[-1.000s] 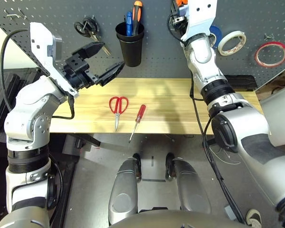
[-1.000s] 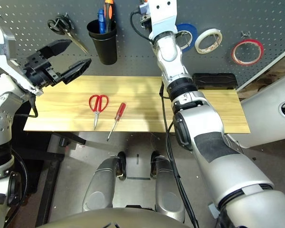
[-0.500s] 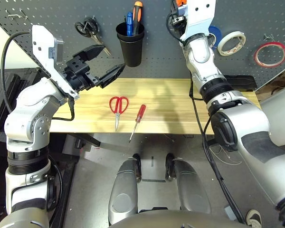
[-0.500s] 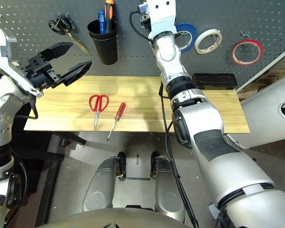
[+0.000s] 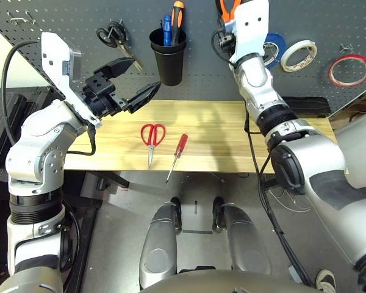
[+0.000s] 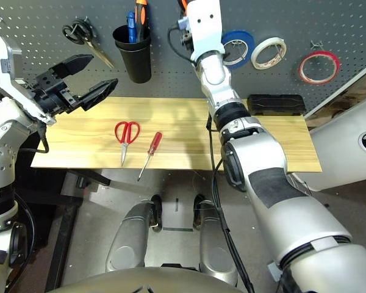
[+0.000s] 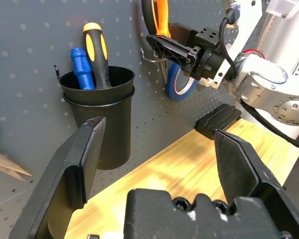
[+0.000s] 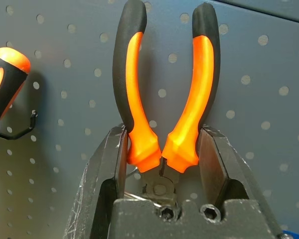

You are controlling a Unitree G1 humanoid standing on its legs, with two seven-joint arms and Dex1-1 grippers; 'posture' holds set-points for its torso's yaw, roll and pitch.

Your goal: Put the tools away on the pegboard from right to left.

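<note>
The right wrist view shows what the head views cut off: the right gripper (image 8: 162,164) clamped on the orange-and-black-handled pliers (image 8: 164,94), handles upright against the pegboard (image 8: 269,64); from the head, the red-handled scissors (image 5: 151,137) and red-handled screwdriver (image 5: 177,152) lie side by side on the wooden table (image 5: 219,131) (the thin red tape ring (image 5: 348,69) already hangs far right); the left gripper (image 5: 129,82) hangs empty, fingers spread, near the black cup (image 5: 167,59).

On the desk (image 6: 244,137), red-handled scissors (image 6: 126,137) and a red-handled screwdriver (image 6: 149,153) are seen lying side by side, while the left pincer (image 6: 93,79) is held wide open before the pegboard (image 6: 305,24) above them.
</note>
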